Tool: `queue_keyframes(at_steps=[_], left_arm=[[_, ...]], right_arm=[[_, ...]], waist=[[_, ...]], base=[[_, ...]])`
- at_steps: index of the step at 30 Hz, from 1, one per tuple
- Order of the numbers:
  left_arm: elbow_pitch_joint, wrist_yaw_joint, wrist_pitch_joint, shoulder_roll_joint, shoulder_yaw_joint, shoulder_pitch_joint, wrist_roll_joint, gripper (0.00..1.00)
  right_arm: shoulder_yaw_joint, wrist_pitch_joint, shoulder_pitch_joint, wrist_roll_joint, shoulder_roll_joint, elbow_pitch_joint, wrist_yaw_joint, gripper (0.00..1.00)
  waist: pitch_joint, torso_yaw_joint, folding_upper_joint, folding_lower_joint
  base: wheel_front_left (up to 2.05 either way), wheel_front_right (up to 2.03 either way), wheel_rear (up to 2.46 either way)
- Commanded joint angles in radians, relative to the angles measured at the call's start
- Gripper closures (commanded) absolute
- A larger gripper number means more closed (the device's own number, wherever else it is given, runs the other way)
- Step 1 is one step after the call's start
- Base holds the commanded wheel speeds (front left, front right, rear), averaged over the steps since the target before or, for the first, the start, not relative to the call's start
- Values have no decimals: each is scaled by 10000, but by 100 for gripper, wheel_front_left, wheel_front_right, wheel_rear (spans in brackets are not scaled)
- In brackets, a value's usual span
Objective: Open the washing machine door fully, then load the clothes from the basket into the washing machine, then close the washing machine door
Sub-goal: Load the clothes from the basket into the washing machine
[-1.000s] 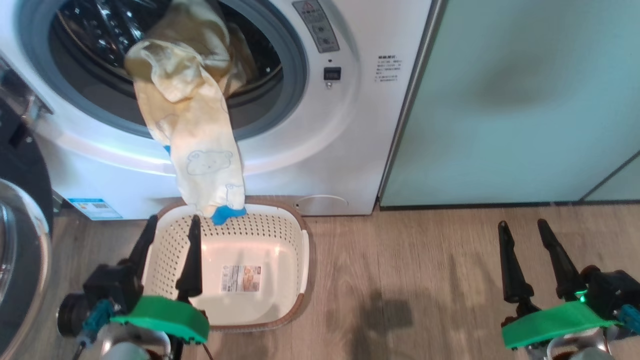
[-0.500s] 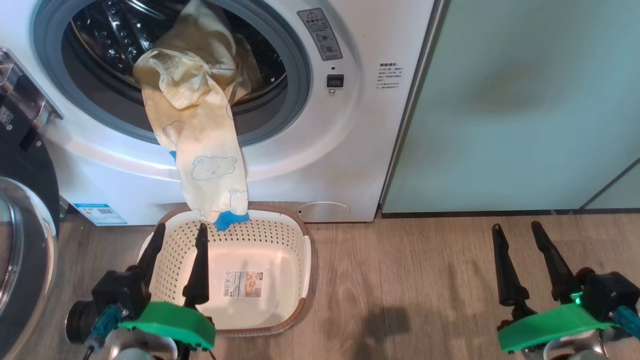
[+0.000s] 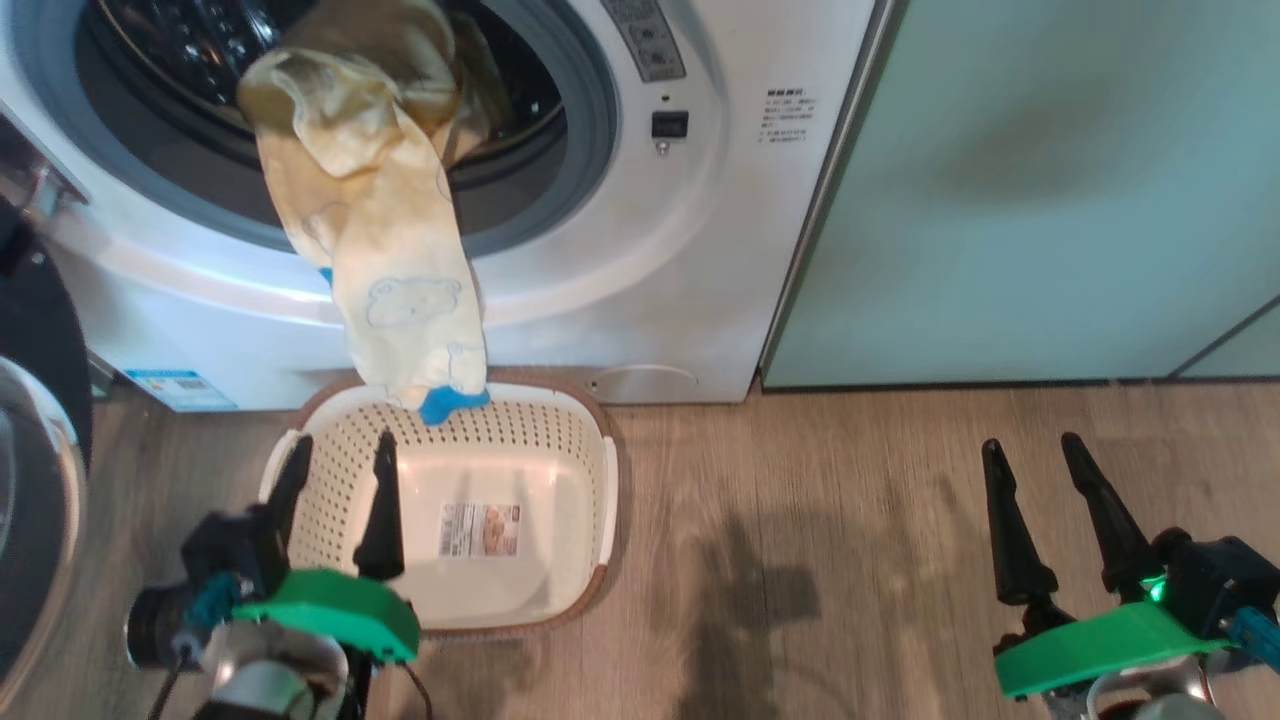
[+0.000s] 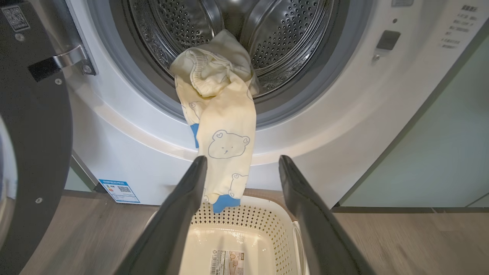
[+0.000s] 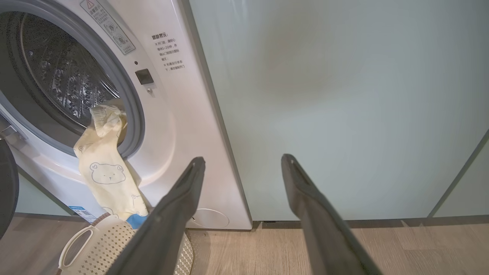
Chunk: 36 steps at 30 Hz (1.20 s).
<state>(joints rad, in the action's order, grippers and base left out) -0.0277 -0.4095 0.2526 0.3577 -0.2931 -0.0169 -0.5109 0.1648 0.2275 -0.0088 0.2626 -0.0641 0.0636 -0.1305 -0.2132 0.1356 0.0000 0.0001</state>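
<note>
The washing machine (image 3: 650, 250) stands with its door (image 4: 34, 133) swung open to the left. A pale yellow piece of the clothes (image 3: 400, 290) with bear outlines hangs from the steel drum (image 4: 290, 34) over the grey ring. Its blue cuff dangles at the far rim of the basket (image 3: 530, 450). The basket sits on the floor before the machine, with a bare floor and a label. My left gripper (image 3: 342, 438) is open over the basket's left side, just short of the hanging cloth (image 4: 225, 130). My right gripper (image 3: 1030, 442) is open above the floor, far to the right.
Pale green cabinets (image 3: 1050, 180) stand right of the washer. Wooden floor (image 3: 800, 560) spreads between the basket and my right gripper. The open door's glass bowl (image 3: 30, 500) bulges at the left edge, close to my left arm.
The head camera has shifted, so the whole picture moves. The garment hangs as before, and both grippers stay open with nothing in them.
</note>
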Motion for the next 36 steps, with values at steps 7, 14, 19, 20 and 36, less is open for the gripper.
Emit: queue_keyframes(at_steps=[7, 14, 19, 20, 36], left_arm=[[908, 521, 91, 27, 736, -1311, -180, 0], [2574, 1364, 91, -101, 986, -2671, -295, 0], [3886, 1827, 91, -63, 1301, -3827, -194, 0], [4165, 1889, 91, -24, 1361, -4038, -151, 0], [6913, 2315, 91, 880, 2104, -6118, 777, 0]], right_arm=[[300, 85, -687, 21, -174, -345, -2, 0], [300, 207, -1127, 91, -165, -345, -2, 0], [328, 278, -1490, 139, -150, -342, -2, 0], [345, 289, -1567, 149, -143, -336, -2, 0], [531, 340, -2185, 421, 53, -257, -2, 0]], waist=[[-922, 226, 0, -1], [-1913, 392, 0, -1], [-2610, 563, 0, -1], [-2746, 614, 0, -1], [-3816, 1368, 0, -1]], base=[[0, 0, 0], [0, 0, 0], [0, 0, 0], [0, 0, 0], [0, 0, 0]])
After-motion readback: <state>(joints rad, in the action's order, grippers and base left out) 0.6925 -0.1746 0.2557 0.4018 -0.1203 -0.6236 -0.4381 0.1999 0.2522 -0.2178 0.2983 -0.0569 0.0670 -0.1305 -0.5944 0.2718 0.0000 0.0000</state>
